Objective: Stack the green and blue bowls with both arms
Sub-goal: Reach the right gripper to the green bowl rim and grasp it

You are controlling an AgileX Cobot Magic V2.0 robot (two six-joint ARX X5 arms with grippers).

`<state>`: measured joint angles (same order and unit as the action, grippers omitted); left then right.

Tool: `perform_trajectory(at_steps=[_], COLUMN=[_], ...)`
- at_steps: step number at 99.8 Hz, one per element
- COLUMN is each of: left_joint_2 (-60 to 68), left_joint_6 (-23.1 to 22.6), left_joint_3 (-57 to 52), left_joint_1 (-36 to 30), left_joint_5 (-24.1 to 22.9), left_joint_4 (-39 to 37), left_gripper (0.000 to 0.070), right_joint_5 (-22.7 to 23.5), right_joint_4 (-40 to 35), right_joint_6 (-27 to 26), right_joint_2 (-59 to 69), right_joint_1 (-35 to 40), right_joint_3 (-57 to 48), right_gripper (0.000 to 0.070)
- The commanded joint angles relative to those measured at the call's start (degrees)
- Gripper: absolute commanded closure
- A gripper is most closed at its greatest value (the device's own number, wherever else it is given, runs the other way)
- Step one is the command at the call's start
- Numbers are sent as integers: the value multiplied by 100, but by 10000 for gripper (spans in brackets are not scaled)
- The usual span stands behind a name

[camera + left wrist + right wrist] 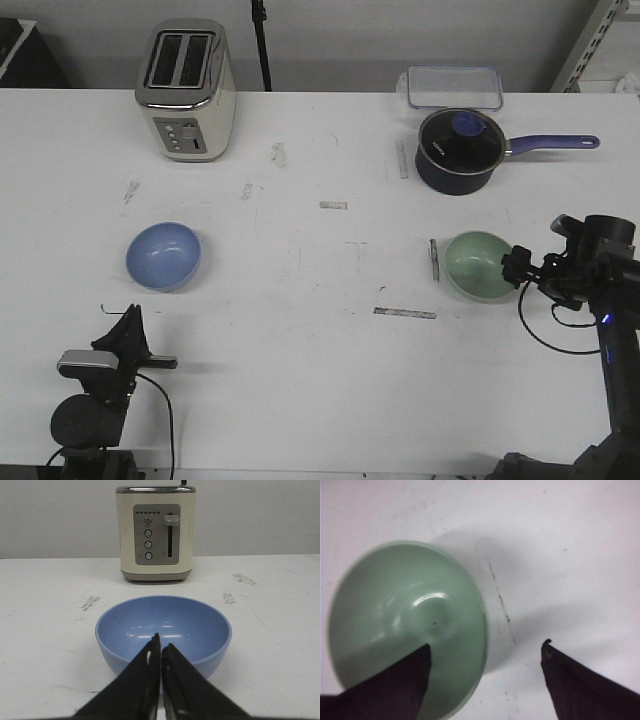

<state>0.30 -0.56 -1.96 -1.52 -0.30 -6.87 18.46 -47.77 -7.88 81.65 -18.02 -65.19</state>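
Observation:
The blue bowl [163,255] sits upright on the white table at the left; it is in the middle of the left wrist view [163,630]. My left gripper [130,322] is shut and empty, low over the table just in front of the blue bowl [161,647]. The green bowl [480,264] sits at the right. My right gripper [517,268] is open at the green bowl's right rim. In the right wrist view [485,650] one finger [395,680] is over the inside of the green bowl [405,625] and the other finger [580,680] is outside over the table.
A cream toaster [186,90] stands at the back left, beyond the blue bowl [156,532]. A dark saucepan with a purple handle [460,150] and a clear lidded box [453,87] stand at the back right. Tape strips [405,313] lie on the table.

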Motion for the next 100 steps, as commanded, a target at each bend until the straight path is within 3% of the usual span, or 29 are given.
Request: perform_trajectory(at_steps=[1,30,45,74,75,86,100], left_joint_2=[-11,-11,-11,-11,-11,-11,-11], left_joint_6=[-31,-31,-31,-31,-31,-31,-31], left_joint_3=[129,129,129,129,129,129,129], left_joint_1=[7,7,7,7,7,7,7], left_joint_5=[-17,-17,-17,-17,-17,-17,-17], left_joint_4=[-81,-81,-81,-83,-83,-81,-83], left_gripper=[699,699,699,699,699,699,698], right_joint_5=[179,256,256,227,225,223,210], right_joint_4=[251,911,1056,1187,1224,1244,1338], right_joint_6=[37,-31,-59,-146,-184,-269,-306], right_joint_2=[107,109,114,227,299,400,435], right_joint_1=[-4,4,7,131,173,234,271], right_joint_3=[101,643,745,791,791,791,791], right_gripper=[205,221,372,504,549,650,691])
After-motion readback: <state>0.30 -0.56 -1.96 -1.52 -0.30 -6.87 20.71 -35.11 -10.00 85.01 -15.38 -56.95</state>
